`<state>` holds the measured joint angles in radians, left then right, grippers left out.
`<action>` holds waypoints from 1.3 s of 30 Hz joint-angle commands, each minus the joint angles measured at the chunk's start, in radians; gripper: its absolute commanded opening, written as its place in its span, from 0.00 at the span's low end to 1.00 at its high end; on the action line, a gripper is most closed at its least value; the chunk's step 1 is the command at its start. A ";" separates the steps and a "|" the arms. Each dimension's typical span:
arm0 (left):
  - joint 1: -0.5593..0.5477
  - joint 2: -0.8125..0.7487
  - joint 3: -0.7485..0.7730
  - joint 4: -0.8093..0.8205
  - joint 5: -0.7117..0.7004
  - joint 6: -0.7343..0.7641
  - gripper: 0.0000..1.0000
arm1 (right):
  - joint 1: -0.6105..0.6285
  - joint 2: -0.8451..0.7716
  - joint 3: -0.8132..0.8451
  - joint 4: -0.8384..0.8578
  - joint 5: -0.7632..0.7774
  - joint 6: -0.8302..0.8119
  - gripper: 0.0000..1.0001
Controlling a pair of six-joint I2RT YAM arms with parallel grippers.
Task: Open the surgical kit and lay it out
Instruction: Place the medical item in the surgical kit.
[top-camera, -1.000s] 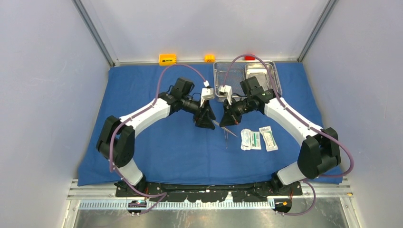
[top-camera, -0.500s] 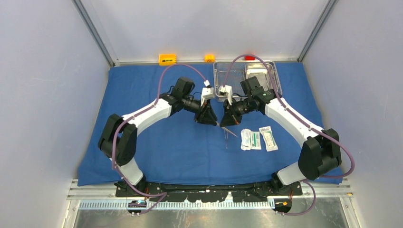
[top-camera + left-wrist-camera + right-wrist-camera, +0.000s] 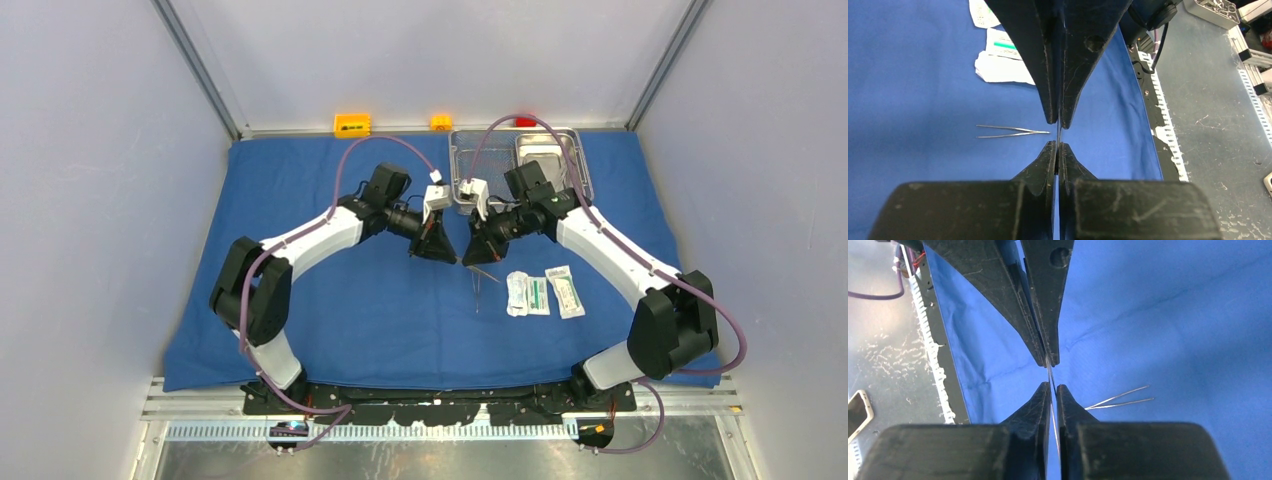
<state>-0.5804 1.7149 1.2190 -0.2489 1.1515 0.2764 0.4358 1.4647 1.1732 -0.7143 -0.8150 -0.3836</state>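
Left fingers (image 3: 1040,75) have just clamped onto the thin steel instrument (image 3: 1051,377) (tweezers, probably). Right fingers (image 3: 1048,300) pinch it too, above mid-table (image 3: 1208,125), so the handover is half done. Forceps (image 3: 478,290) and packets (image 3: 540,292) lie toward the near edge, right of centre. The blue cloth wrap (image 3: 330,300) has open room on its left half.

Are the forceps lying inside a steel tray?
No, the forceps lie flat on the open blue cloth, with no tray around them.

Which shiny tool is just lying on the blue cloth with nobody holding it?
The two-pronged forceps, lying free near the white packets. The other thin steel tool is pinched between the left fingers and right fingers.
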 commanded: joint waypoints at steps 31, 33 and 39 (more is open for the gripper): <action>0.039 -0.191 0.075 0.161 -0.858 -0.398 0.00 | -0.238 0.148 -0.016 0.883 0.116 1.427 0.65; 0.034 -0.185 0.098 0.159 -0.856 -0.409 0.00 | -0.235 0.170 -0.035 0.938 0.112 1.485 0.65; 0.002 -0.169 0.120 0.148 -0.878 -0.385 0.00 | -0.230 0.210 -0.070 1.114 0.091 1.632 0.65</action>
<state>-0.5537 1.5360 1.3018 -0.1024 0.2966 -0.1024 0.1974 1.6703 1.1126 0.2180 -0.7040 1.1110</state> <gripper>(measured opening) 0.013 0.650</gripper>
